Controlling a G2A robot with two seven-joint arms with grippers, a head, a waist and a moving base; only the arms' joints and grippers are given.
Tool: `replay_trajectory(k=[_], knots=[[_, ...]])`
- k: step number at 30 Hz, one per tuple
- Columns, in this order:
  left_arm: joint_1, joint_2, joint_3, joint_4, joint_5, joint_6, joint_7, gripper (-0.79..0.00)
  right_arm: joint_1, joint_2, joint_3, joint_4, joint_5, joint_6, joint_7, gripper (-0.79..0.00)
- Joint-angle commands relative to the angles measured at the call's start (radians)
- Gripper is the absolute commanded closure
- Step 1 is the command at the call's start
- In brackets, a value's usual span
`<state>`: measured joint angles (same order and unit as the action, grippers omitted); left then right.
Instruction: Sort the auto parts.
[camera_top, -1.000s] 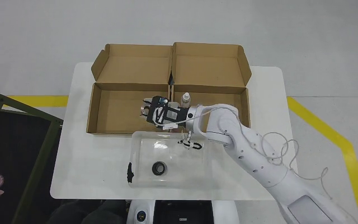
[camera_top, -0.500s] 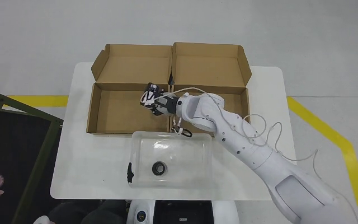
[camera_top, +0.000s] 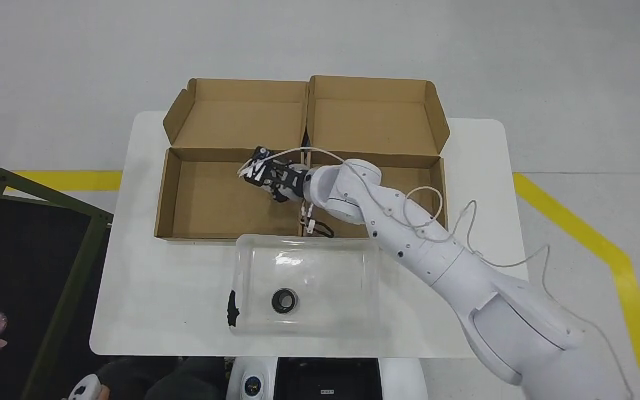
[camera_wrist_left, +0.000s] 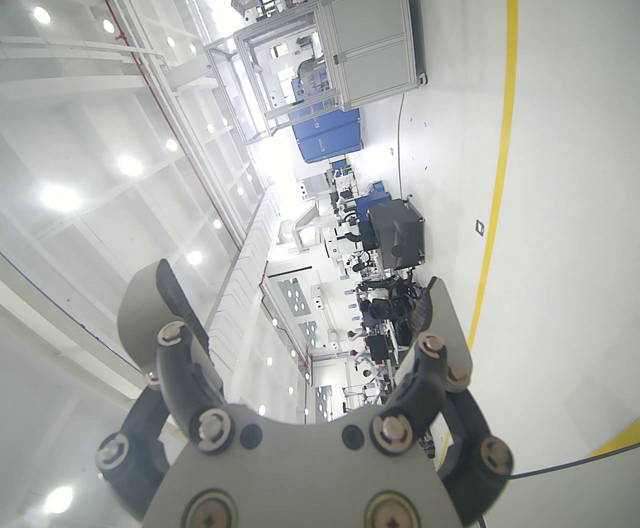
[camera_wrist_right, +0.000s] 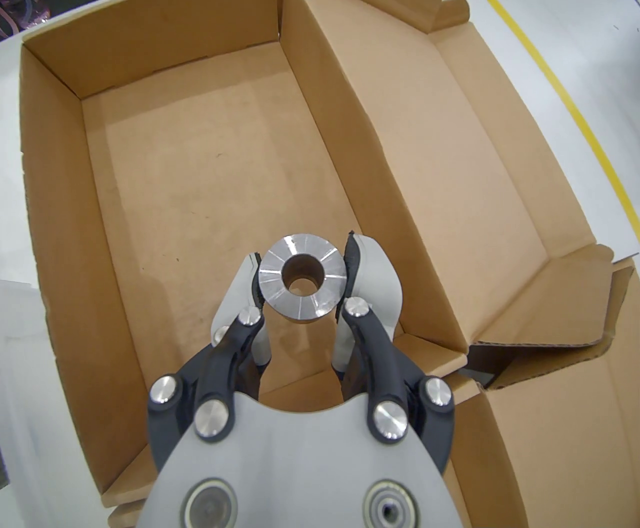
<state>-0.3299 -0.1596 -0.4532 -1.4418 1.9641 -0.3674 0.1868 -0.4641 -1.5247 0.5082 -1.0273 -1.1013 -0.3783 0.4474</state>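
Note:
My right gripper (camera_wrist_right: 301, 280) is shut on a thick silver metal ring (camera_wrist_right: 302, 286) with a round bore, held above the bare floor of the left cardboard box (camera_wrist_right: 165, 165). From above, that gripper (camera_top: 258, 168) hangs over the left box (camera_top: 205, 195), near its divider with the right box (camera_top: 425, 185). A clear plastic bin (camera_top: 255, 290) in front of the boxes holds a dark ring-shaped part (camera_top: 285, 299), and a small black part (camera_top: 232, 308) sits at its left wall. My left gripper (camera_wrist_left: 300, 307) is open, empty, and faces the room.
Both boxes have their lids folded back toward the far side of the white table (camera_top: 150, 290). A yellow floor line (camera_top: 570, 215) runs to the right of the table.
My right gripper has carried the metal ring lower and slightly left and toward the far side, still over the left box.

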Motion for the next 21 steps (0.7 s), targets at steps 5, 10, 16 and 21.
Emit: replay_trajectory(k=[5, 10, 16, 21], knots=[[0.0, 0.0, 0.0, 0.0, 0.0, 0.0, 0.0, -0.785, 0.018, -0.029, -0.02, 0.045, -0.025, 0.006, 0.024, -0.018], [0.0, 0.0, 0.0, 0.0, 0.0, 0.0, 0.0, -0.785, 0.029, -0.051, -0.029, 0.08, -0.043, 0.013, 0.038, -0.074], [0.0, 0.0, 0.0, 0.0, 0.0, 0.0, 0.0, -0.785, 0.034, -0.07, -0.031, 0.11, -0.056, 0.007, 0.046, -0.203], [0.0, 0.0, 0.0, 0.0, 0.0, 0.0, 0.0, -0.785, 0.033, -0.079, -0.023, 0.113, -0.072, 0.001, 0.052, -0.299]])
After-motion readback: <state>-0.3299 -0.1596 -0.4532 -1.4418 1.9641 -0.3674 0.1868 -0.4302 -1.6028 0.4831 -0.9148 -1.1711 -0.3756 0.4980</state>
